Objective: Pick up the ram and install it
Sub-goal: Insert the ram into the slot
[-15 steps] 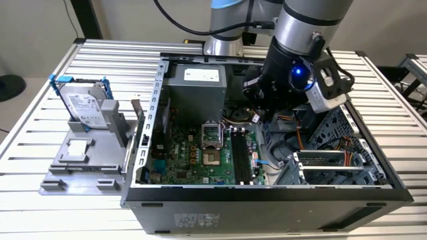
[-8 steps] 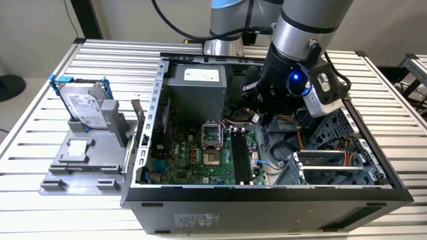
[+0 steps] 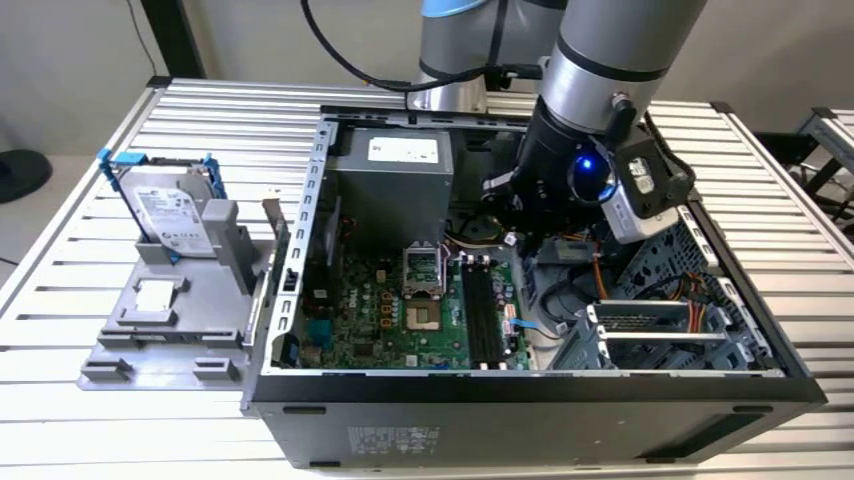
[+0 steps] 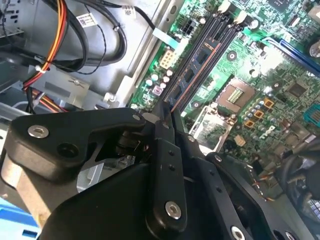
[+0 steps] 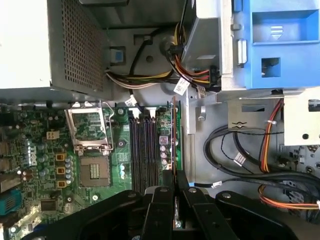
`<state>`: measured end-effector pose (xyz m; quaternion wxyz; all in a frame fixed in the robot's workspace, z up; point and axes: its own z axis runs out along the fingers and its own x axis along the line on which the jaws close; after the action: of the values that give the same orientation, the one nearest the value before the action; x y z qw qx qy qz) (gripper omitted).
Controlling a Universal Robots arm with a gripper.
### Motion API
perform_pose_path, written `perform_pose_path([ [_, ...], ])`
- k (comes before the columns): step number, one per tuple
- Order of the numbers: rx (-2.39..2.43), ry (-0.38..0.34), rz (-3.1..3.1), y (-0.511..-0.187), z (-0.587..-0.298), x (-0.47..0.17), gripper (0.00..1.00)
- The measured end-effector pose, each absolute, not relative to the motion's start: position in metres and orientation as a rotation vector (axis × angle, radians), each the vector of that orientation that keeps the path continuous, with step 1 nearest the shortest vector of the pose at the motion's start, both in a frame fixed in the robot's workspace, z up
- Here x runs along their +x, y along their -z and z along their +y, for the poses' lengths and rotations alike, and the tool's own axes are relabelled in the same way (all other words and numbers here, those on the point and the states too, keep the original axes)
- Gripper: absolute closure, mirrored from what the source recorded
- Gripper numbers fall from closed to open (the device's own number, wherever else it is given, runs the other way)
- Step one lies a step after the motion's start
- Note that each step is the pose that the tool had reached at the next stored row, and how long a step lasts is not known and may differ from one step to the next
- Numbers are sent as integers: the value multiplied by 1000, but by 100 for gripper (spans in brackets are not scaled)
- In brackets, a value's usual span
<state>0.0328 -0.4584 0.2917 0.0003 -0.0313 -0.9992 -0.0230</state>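
The ram [image 5: 173, 145] is clamped edge-on between the fingers of the gripper [image 5: 174, 189]. In both wrist views it reaches out from the fingertips as a thin dark strip with a reddish edge. It runs parallel to the black memory slots [image 5: 145, 150] and lies along the side of that row that faces the cables; I cannot tell whether it is seated in a slot or just above the board. In the second wrist view its flat face shows a row of small dark chips. The two fingers [image 4: 167, 150] are drawn close together on the strip's near end.

In the exterior view the arm [image 3: 607, 60] comes down from the upper middle of the frame into the open computer case [image 3: 320, 190], and its wrist sits over the upper end of the slots. The green motherboard [image 3: 360, 320] fills the lower middle of the case, with the processor socket [image 3: 423, 270] just beside the slots on the exterior view's left. The grey power supply [image 3: 394, 175] stands above the socket. Orange, yellow and black cables [image 5: 270, 150] run through the bay on the far side of the ram from the socket.

Outside the case, at the exterior view's left, a hard drive [image 3: 174, 215] in a blue frame leans on a grey holder [image 3: 160, 340], which rests on the slatted metal table [image 3: 67, 300].
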Motion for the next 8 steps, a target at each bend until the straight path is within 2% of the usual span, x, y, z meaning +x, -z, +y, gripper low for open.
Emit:
perform_pose_path([
  [8,-35,72,-3124,-280,-461,31,100],
])
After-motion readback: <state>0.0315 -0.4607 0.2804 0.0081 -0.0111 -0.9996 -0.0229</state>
